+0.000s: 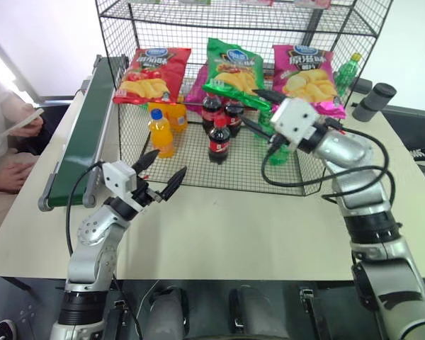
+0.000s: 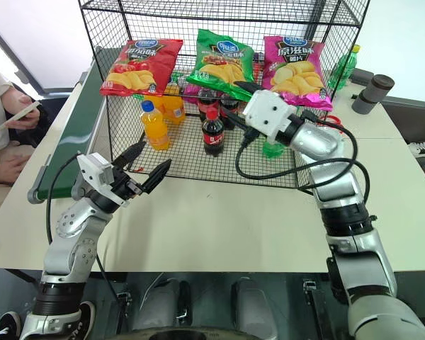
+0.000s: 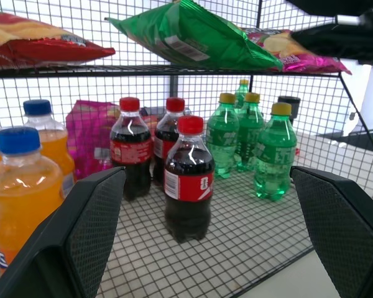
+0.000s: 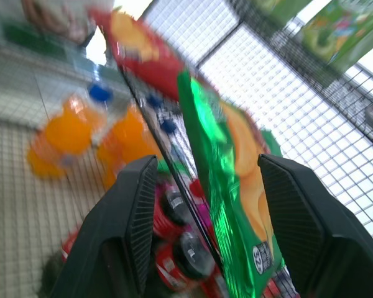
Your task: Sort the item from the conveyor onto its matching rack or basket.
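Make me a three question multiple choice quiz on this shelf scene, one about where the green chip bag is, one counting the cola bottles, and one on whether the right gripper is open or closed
1. Where does the green chip bag lie?
A. On the conveyor
B. On the rack's shelf between the red and pink chip bags
C. On the table in front of the rack

2. How many cola bottles stand on the rack's lower level?
A. One
B. Three
C. Five

3. How is the right gripper?
A. Open, with the bag between its fingers
C. Shut tight on a bottle
B. Shut on the rack's wire

Answers:
1 B: the bag rests on the rack shelf, with the red chip bag on one side and the pink chip bag on the other.
2 B: three red-capped dark bottles show in the left wrist view.
3 A: its fingers stand apart either side of the bag in the right wrist view.
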Robot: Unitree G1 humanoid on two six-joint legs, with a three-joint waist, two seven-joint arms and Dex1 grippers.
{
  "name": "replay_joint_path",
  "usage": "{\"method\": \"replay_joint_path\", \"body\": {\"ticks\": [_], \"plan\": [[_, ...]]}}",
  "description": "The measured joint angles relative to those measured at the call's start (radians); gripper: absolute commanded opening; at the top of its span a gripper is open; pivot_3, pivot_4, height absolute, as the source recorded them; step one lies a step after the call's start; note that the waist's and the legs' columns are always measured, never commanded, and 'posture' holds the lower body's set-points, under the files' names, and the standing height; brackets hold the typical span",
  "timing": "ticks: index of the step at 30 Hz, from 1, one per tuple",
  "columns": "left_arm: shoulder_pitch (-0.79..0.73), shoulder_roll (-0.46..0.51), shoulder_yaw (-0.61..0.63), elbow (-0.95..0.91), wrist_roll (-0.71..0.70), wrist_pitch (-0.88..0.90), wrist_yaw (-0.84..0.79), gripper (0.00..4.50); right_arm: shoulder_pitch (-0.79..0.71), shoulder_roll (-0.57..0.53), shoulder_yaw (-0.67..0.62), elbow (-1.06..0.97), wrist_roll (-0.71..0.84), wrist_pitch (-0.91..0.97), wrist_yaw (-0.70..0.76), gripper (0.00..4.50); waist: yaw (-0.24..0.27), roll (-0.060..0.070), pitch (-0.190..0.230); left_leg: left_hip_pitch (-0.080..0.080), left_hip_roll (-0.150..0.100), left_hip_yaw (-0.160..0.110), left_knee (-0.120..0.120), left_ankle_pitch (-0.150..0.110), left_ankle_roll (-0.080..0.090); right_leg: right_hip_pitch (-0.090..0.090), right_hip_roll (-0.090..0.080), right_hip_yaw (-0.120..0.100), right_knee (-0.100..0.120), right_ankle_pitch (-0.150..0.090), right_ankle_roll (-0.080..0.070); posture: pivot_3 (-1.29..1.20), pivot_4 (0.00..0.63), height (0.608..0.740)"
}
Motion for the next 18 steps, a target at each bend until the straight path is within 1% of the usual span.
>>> {"method": "replay_joint_path", "body": {"ticks": [1,3,4,6,7,9,11,12,15,18], "plan": [[0.003,0.008,0.001,-0.008,-0.014,0.041,0.010,4.50,0.047,-0.001,-0.036,-0.068,0.085,0.061,0.012,2.67,0.002,0.000,0.000,0.000,0.000,-0.001,0.000,0.000,0.000,0.001,0.000,-0.001,0.000,0.000,0.000,0.00,0.150,0.740],[0.031,0.060,0.028,-0.033,-0.062,0.121,0.006,4.50,0.181,-0.024,-0.105,-0.204,0.266,0.193,0.054,2.67,0.002,-0.001,0.000,0.000,0.003,-0.003,-0.001,0.000,0.001,0.002,0.000,-0.001,-0.002,0.000,0.000,0.00,0.150,0.740],[0.039,0.084,0.048,-0.039,-0.084,0.152,0.003,4.50,0.238,-0.046,-0.129,-0.240,0.326,0.247,0.074,2.67,0.001,0.000,0.000,0.000,0.003,-0.003,-0.001,0.000,0.001,0.001,0.000,-0.001,-0.002,0.000,0.000,0.00,0.150,0.740],[0.051,0.140,0.086,-0.046,-0.117,0.208,-0.010,4.50,0.338,-0.101,-0.168,-0.286,0.412,0.336,0.113,3.24,-0.002,0.000,0.000,0.001,0.002,-0.002,-0.001,0.000,0.001,0.002,-0.001,-0.001,-0.001,0.000,0.000,0.00,0.150,0.740],[0.057,0.170,0.095,-0.051,-0.128,0.223,-0.027,4.50,0.382,-0.125,-0.193,-0.304,0.448,0.367,0.136,3.61,-0.003,0.000,0.000,0.001,0.002,-0.002,-0.001,0.000,0.001,0.002,-0.001,-0.001,-0.001,0.000,0.000,0.00,0.150,0.740],[0.075,0.243,0.123,-0.053,-0.148,0.248,-0.083,4.50,0.535,-0.190,-0.260,-0.347,0.514,0.407,0.210,4.47,-0.001,-0.001,0.000,0.002,0.001,-0.003,-0.001,-0.001,0.001,0.003,0.000,-0.001,-0.001,-0.001,-0.001,0.00,0.150,0.740],[0.090,0.307,0.176,-0.029,-0.151,0.255,-0.119,4.50,0.664,-0.227,-0.301,-0.352,0.534,0.426,0.268,4.47,0.001,0.000,0.000,0.002,0.001,-0.003,-0.001,-0.001,0.001,0.003,0.000,-0.002,-0.001,-0.002,-0.004,0.00,0.150,0.740],[0.092,0.328,0.199,-0.014,-0.150,0.255,-0.128,4.50,0.694,-0.229,-0.315,-0.352,0.539,0.429,0.281,4.47,-0.002,0.000,0.000,0.002,0.001,-0.003,-0.001,-0.001,0.001,0.002,-0.001,-0.001,-0.001,-0.002,-0.003,0.00,0.150,0.740],[0.075,0.353,0.206,0.028,-0.128,0.252,-0.142,4.50,0.700,-0.230,-0.350,-0.352,0.538,0.409,0.292,4.47,-0.006,0.000,0.000,0.003,0.000,-0.002,0.000,-0.001,0.001,0.003,0.000,0.000,-0.001,-0.002,-0.004,0.00,0.150,0.740],[0.040,0.387,0.209,0.158,-0.095,0.250,-0.152,4.50,0.702,-0.231,-0.361,-0.334,0.525,0.380,0.304,4.47,-0.001,0.000,0.000,0.003,-0.001,-0.002,0.000,-0.001,0.001,0.003,0.001,0.000,-0.001,-0.002,-0.004,0.00,0.150,0.740]]}}
